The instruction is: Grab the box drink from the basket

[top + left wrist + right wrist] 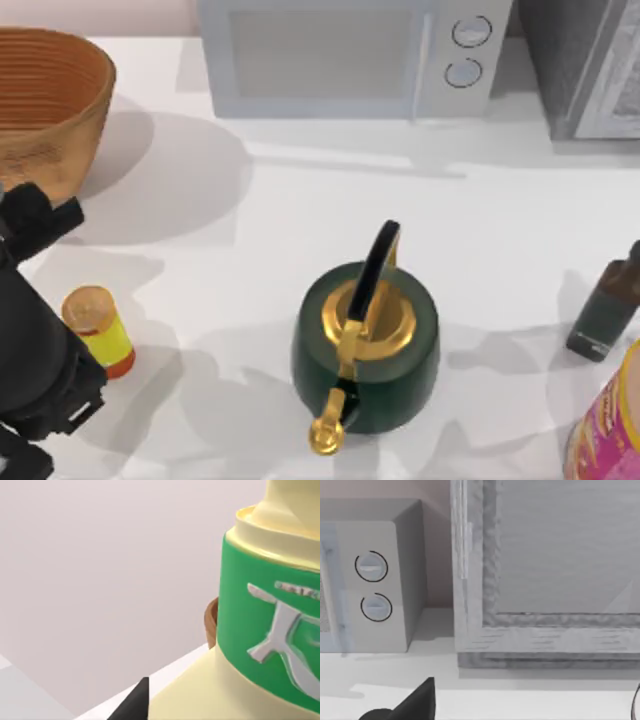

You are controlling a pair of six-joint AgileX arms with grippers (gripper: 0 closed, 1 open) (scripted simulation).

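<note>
Close against the left wrist camera, the pale cream carton with a green band, the box drink (270, 630), is filling the near side, with a sliver of the orange-brown woven round basket (211, 622) peeking out behind it. Whether the carton is sitting inside or outside that rim I cannot tell. At the counter's left, the left tool (55, 215) is hovering just beside the basket (95, 110); whether it is clenched on the carton or released I cannot tell. A loose hold is risking a slip, and a swing of the arm is threatening the yellow-and-red can (98, 328) standing right beside it. The right arm is idling, facing the grey cabinet (375, 580).
</note>
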